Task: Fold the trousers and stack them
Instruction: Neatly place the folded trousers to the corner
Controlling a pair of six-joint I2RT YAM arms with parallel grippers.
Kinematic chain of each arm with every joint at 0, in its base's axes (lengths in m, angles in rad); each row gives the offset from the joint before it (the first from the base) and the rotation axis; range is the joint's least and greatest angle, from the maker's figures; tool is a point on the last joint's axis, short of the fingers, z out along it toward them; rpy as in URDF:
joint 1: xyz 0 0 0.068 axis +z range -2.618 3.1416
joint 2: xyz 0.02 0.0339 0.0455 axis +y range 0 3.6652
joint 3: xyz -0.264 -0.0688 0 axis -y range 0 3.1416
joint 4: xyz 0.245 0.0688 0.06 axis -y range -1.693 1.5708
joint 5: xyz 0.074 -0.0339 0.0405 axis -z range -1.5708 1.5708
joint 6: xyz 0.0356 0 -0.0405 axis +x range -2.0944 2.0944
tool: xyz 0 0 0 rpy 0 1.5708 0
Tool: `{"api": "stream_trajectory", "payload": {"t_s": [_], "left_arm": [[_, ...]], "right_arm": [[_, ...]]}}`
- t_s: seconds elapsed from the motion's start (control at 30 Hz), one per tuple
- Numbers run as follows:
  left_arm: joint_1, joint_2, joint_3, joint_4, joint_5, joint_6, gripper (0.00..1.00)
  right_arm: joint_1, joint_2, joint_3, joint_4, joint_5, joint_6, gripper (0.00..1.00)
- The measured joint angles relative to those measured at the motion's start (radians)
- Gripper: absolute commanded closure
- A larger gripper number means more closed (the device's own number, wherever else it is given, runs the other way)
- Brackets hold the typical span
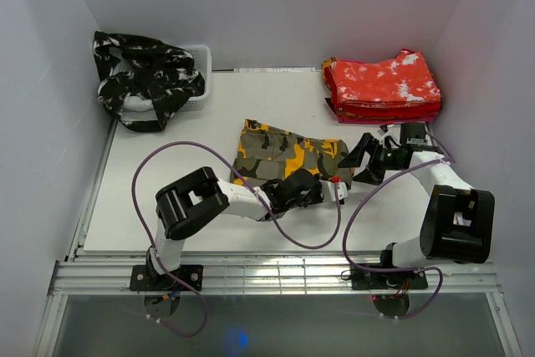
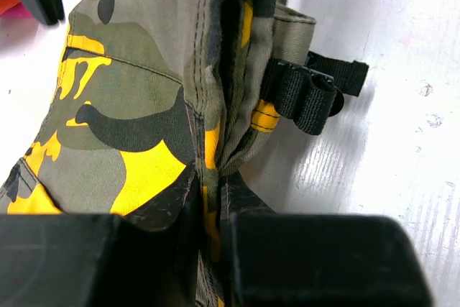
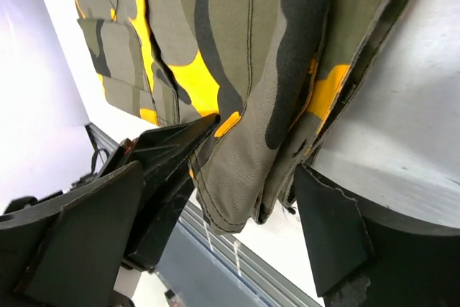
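The olive trousers (image 1: pixel 288 152) with orange-yellow and black patches lie folded in the middle of the table. My left gripper (image 1: pixel 316 187) is at their near right edge, and the left wrist view shows it (image 2: pixel 208 195) shut on a raised fold of the olive cloth (image 2: pixel 129 127). My right gripper (image 1: pixel 365 160) stands open at the right end of the trousers. In its wrist view the cloth's corner (image 3: pixel 251 106) hangs loose between the spread fingers (image 3: pixel 327 221). Red-and-white trousers (image 1: pixel 383 85) lie folded at the back right. Black-and-white trousers (image 1: pixel 146 77) spill over a basket.
A white basket (image 1: pixel 203 81) sits at the back left, against the wall. White walls close in the table on three sides. A metal rail (image 1: pixel 276 277) runs along the near edge by the arm bases. A black webbing strap (image 2: pixel 305 91) sticks out of the olive trousers.
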Motion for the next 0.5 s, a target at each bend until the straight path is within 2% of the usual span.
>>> {"api": "stream_trajectory", "payload": {"t_s": [0.33,0.5], "left_arm": [[0.001,0.000,0.015,-0.025,0.002,-0.023,0.96],[0.010,0.000,0.029,-0.048,0.008,-0.047,1.00]], "right_arm": [[-0.029,-0.026,0.020,-0.066,0.095,-0.012,0.10],[-0.029,-0.026,-0.034,-0.062,0.117,-0.003,0.10]]}}
